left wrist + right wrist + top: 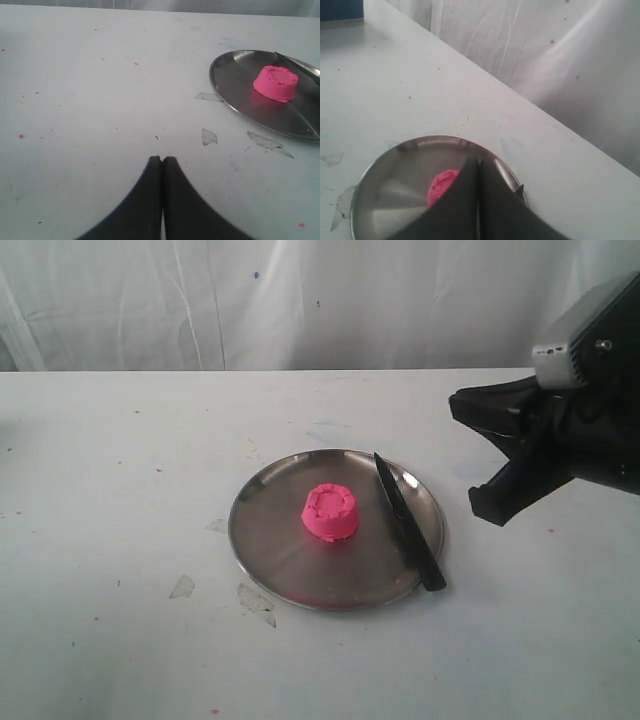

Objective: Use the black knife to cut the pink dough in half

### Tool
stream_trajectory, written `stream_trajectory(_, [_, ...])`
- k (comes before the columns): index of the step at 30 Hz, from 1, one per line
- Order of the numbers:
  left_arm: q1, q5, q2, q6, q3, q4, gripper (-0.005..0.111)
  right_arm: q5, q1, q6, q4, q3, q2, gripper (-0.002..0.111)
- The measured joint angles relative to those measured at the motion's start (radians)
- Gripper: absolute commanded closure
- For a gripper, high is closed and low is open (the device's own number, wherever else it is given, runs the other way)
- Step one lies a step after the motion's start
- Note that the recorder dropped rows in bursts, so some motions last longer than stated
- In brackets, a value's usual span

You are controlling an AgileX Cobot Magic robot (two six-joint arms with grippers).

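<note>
Now your right tool (490,465) hangs above the worktop (120,540), and in the exterior view its fingers look spread with nothing between them; in its own wrist view they look pressed together, and it is in fact closed. Your left tool (161,159) is closed, holds nothing, and stays well apart from the plate (262,540). The pink dough (331,512) sits whole in the middle of the plate, beyond the knife as seen from your right tool. The black knife (408,522) lies on the plate edge nearest that tool. I think the thin, flat handle may slip or push the plate when you grasp it, because the steel is smooth.
</note>
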Motion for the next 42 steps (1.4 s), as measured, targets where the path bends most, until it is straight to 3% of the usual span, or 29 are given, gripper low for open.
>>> stream_trajectory(3, [0.000, 0.000, 0.000, 0.000, 0.000, 0.000, 0.107, 0.009, 0.000, 0.000, 0.001, -0.004, -0.020, 0.108])
stream_trajectory(6, [0.000, 0.000, 0.000, 0.000, 0.000, 0.000, 0.107, -0.125, 0.000, 0.036, -0.014, -0.016, -0.038, 0.108])
stream_trajectory(15, [0.000, 0.000, 0.000, 0.000, 0.000, 0.000, 0.107, -0.388, 0.000, 0.757, -0.488, -0.017, -0.084, 0.108])
stream_trajectory(25, [0.000, 0.000, 0.000, 0.000, 0.000, 0.000, 0.107, -0.261, 0.000, 0.752, -0.557, -0.017, -0.126, 0.108])
stream_trajectory(27, [0.000, 0.000, 0.000, 0.000, 0.000, 0.000, 0.107, -0.239, 0.000, 0.803, -0.661, -0.017, -0.128, 0.108])
stream_trajectory(30, [0.000, 0.000, 0.000, 0.000, 0.000, 0.000, 0.107, -0.243, 0.000, 1.154, -0.978, -0.017, -0.128, 0.108])
stream_trajectory(34, [0.000, 0.000, 0.000, 0.000, 0.000, 0.000, 0.107, -0.235, 0.000, 1.878, -1.503, -0.017, -0.130, 0.108])
stream_trajectory(36, [0.000, 0.000, 0.000, 0.000, 0.000, 0.000, 0.107, -0.201, 0.000, 2.142, -1.688, -0.018, -0.136, 0.108])
stream_trajectory(38, [0.000, 0.000, 0.000, 0.000, 0.000, 0.000, 0.107, -0.150, 0.000, 2.263, -1.792, -0.019, -0.138, 0.108])
stream_trajectory(42, [0.000, 0.000, 0.000, 0.000, 0.000, 0.000, 0.107, -0.031, 0.000, 2.279, -1.829, -0.019, -0.126, 0.108])
